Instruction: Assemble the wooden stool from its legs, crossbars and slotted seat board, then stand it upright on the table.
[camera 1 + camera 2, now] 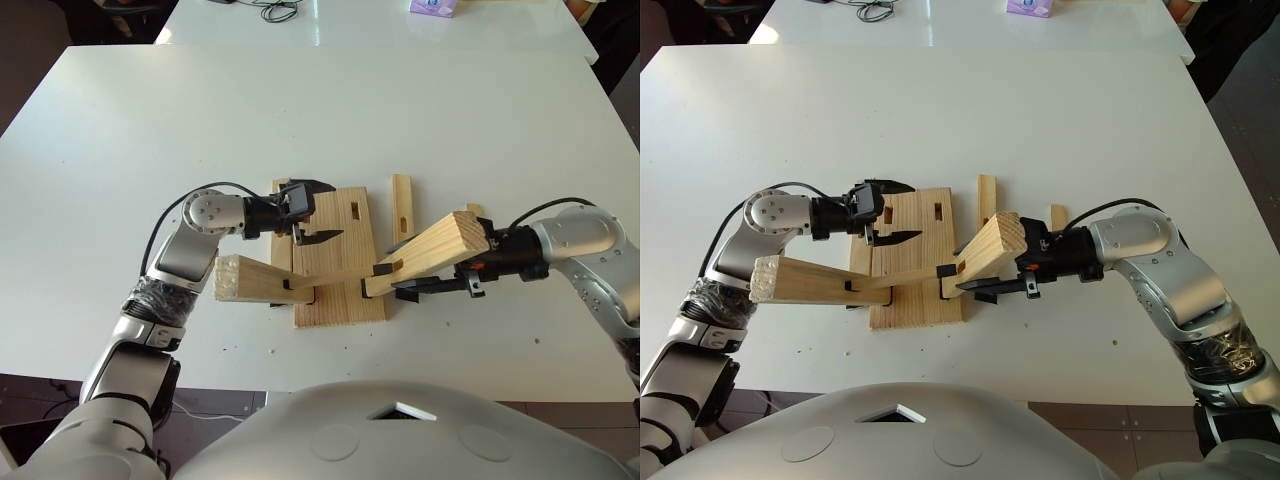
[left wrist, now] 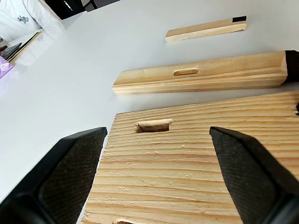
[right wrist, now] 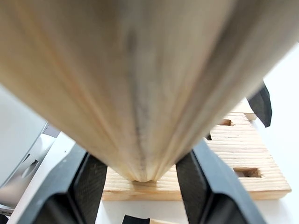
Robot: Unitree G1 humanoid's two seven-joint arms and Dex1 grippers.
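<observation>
While the right end effector (image 1: 402, 280) clenches a tilted leg (image 1: 440, 245) right of centre, the left end effector (image 1: 318, 212) hovers released over the slotted seat board (image 1: 340, 305), flat on the worktop (image 1: 150, 130) mid-frame.

Under left gripper (image 1: 322, 210), board (image 1: 350, 225): pale pine, fine parallel grain lines, dark slots. In right gripper (image 3: 142, 172), leg (image 1: 435, 248): same pale wood, long straight grain. Both grippers black. Beyond left gripper, crossbar (image 2: 205, 29): pale, black tip. Table (image 1: 300, 110): glossy white.
</observation>
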